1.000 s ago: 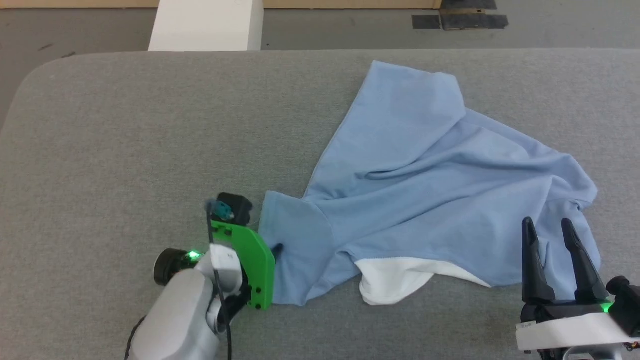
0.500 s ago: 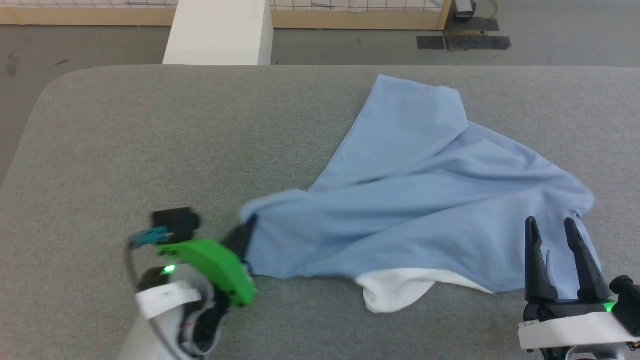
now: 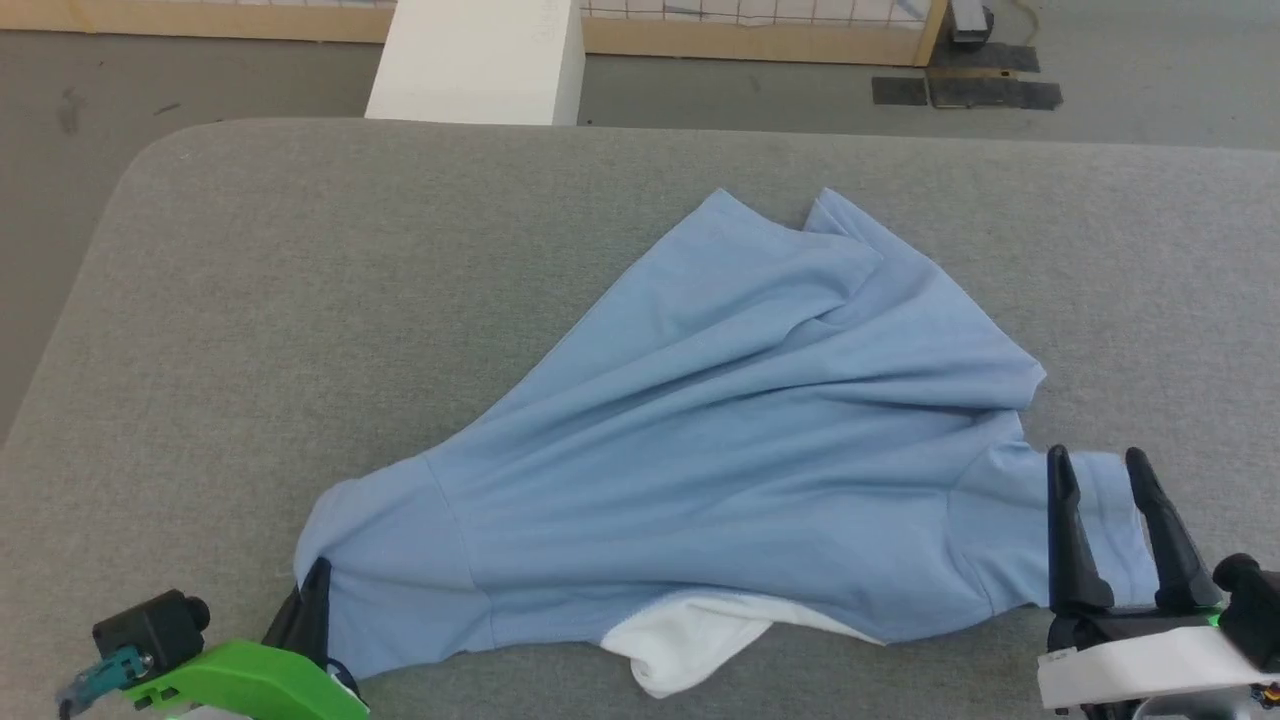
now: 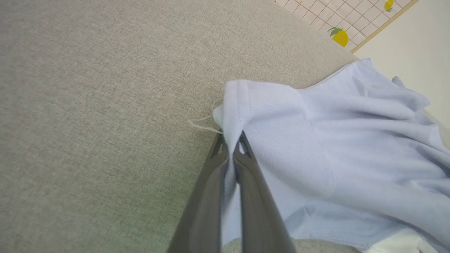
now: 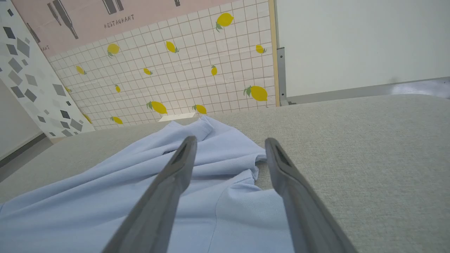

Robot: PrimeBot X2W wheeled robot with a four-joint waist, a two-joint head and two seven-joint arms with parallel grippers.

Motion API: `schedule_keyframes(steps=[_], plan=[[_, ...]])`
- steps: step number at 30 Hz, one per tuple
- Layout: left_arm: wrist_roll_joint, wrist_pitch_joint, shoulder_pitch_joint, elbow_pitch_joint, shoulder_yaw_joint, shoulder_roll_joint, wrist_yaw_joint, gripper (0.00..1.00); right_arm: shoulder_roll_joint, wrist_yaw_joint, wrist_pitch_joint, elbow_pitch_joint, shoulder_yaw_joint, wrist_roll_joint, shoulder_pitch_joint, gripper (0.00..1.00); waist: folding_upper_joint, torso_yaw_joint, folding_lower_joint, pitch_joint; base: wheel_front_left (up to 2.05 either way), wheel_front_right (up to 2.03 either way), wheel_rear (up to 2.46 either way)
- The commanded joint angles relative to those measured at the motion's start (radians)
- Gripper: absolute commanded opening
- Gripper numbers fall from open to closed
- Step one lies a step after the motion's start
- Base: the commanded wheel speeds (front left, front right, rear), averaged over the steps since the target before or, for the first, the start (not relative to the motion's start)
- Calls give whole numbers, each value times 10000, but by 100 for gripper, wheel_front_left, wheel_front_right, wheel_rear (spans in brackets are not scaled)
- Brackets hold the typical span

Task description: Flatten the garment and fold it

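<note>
Flattening step; folding not started. Garment bunched mid-table, white panel by near edge. Left gripper pinching sleeve hem toward near-left corner. Right gripper spread over opposite sleeve, gripping nothing. Next, likely: clamp that sleeve, tension outward.

**One word we can actually read: RESTAURANT**

In the right wrist view we spot the word "RESTAURANT" in small dark capitals. It tilts a bit uphill to the right and is printed on the pink wall panel at the top left. It sits just under some dark drawings and above the white lemon-print tiles. That's the lot for legible stuff. In the head view there are faint grey marks on the white block behind the worktop, but they're too small and blurry for us to make out.
</note>
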Motion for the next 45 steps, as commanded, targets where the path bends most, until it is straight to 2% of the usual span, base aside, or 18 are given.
schedule_keyframes(steps=[1,5,9,13,17,22,24,27,39,40,41,42,45], plan=[[-4,-117,76,-120,-51,-92,32,0,9,-15,72,40,50,-57,70,100,0,76,0,-83,0,0,0],[79,-170,15,-448,-391,-212,-121,0,9,-15,489,-111,104,-248,-217,100,0,22,0,-151,0,0,0],[295,-250,-92,-861,-715,-199,-281,0,-154,-15,1464,-575,-87,-505,-910,100,0,-203,0,-89,0,0,0],[431,-199,-192,-1226,-969,-197,-337,0,-871,-15,2992,-753,-474,-25,-1630,100,0,-432,0,75,0,0,0],[518,-110,-314,-1476,-1115,-168,-336,0,-1943,-15,4798,-557,-519,453,-1895,100,0,-553,0,315,0,0,0],[544,68,-435,-1593,-1238,-111,-322,0,-3038,-15,6838,-21,71,1383,-1689,100,0,-567,0,653,0,0,0],[531,94,-484,-1615,-1268,-116,-319,0,-3174,-15,7230,203,161,1782,-1588,100,0,-529,0,787,0,0,0],[531,138,-548,-1623,-1317,-109,-316,0,-3525,-15,7465,533,522,1917,-1490,100,0,-444,0,956,0,0,0],[475,273,-826,-1628,-1486,-105,-323,0,-4110,-15,6671,2564,2039,2400,-2523,100,0,-111,0,1356,0,0,0],[468,283,-846,-1610,-1510,-109,-332,0,-4123,-15,6607,2752,2188,2480,-2619,90,0,-91,0,1356,0,0,0],[456,294,-866,-1593,-1536,-119,-338,0,-4128,-15,6560,2916,2316,2570,-2688,7,0,-70,0,1342,0,0,0],[438,300,-881,-1591,-1546,-128,-340,0,-4135,-15,6569,3033,2415,2672,-2724,0,0,-54,0,1325,0,0,0],[335,294,-856,-1598,-1519,-148,-344,0,-4185,-15,6326,3109,2545,2928,-2857,0,0,-47,0,1167,0,0,0]])
